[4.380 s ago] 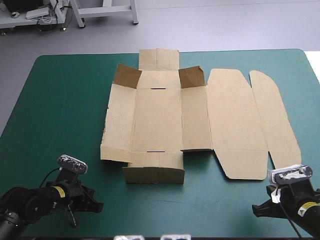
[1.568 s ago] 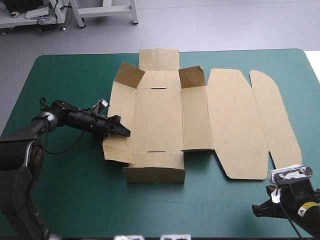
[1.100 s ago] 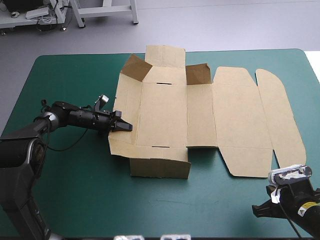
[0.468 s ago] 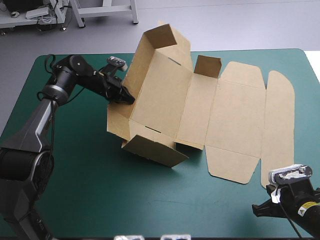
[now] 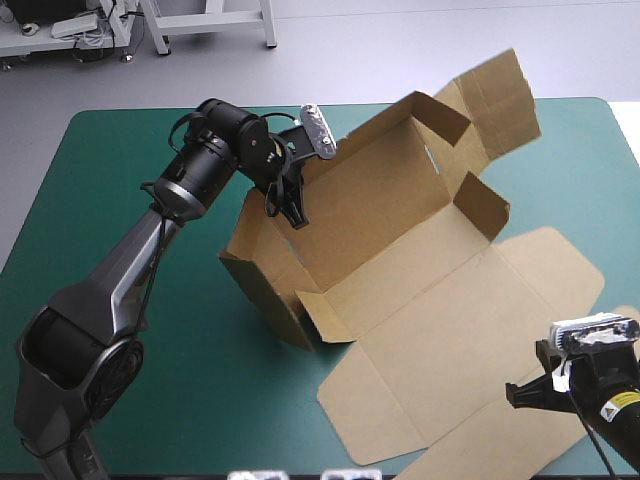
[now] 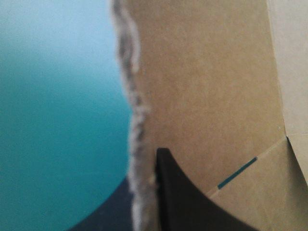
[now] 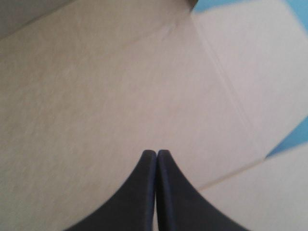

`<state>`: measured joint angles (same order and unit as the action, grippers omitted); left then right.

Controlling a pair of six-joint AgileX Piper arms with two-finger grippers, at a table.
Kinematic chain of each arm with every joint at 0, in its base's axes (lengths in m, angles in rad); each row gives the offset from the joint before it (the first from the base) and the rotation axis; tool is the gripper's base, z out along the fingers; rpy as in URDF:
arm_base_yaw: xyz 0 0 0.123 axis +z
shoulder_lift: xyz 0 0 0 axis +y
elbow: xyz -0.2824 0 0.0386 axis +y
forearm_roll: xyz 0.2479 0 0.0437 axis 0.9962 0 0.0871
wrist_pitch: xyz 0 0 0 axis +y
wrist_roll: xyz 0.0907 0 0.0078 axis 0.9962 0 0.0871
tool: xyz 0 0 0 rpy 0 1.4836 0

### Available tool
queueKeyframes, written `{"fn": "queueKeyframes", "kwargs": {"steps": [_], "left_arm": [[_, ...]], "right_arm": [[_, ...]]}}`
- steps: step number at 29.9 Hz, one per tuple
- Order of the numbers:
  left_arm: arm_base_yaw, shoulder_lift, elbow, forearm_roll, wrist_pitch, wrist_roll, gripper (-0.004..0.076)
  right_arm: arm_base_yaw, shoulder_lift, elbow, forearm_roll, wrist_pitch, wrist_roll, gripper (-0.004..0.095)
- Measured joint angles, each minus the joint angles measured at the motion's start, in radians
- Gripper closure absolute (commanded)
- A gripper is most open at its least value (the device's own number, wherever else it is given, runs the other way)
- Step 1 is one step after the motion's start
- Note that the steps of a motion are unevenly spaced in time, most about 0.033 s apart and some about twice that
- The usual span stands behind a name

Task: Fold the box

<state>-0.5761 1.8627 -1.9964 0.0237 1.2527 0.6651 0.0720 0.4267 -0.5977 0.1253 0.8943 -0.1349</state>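
Pinching one wall of the box (image 5: 400, 260) in a near-closed grip, the left tool (image 5: 292, 208) tips it up at the desk's (image 5: 120, 180) middle, seemingly to stand the walls, while the right tool (image 7: 156, 153), closed tight on nothing, sits by the near right corner

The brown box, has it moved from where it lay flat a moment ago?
Yes. The box, clamped by the left gripper, has tipped up and swung round; its flat lid now reaches toward the table's near right corner.
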Motion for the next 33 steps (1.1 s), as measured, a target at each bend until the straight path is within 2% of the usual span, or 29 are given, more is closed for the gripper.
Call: {"fn": "queueKeyframes", "kwargs": {"steps": [6, 15, 23, 29, 33], "left_arm": [[-0.039, 0.0, 0.018, 0.047, -0.013, 0.006, 0.0733], [-0.13, -0.017, 0.156, 0.248, -0.176, 0.031, 0.0733], [-0.181, -0.168, 0.384, 0.355, -0.439, 0.008, 0.0733], [-0.185, -0.29, 0.59, 0.465, -0.57, -0.009, 0.0733], [-0.186, -0.343, 0.703, 0.536, -0.677, -0.025, 0.0733]], "right_arm": [[0.0, 0.045, -0.124, -0.062, -0.021, 0.116, 0.0926], [0.0, 0.254, -0.367, -0.087, -0.007, 0.135, 0.0926], [0.0, 0.486, -0.65, -0.09, 0.005, 0.121, 0.0926], [0.0, 0.679, -0.857, -0.084, 0.085, 0.095, 0.0926], [0.0, 0.796, -0.98, -0.028, 0.14, 0.052, 0.0926]]}}
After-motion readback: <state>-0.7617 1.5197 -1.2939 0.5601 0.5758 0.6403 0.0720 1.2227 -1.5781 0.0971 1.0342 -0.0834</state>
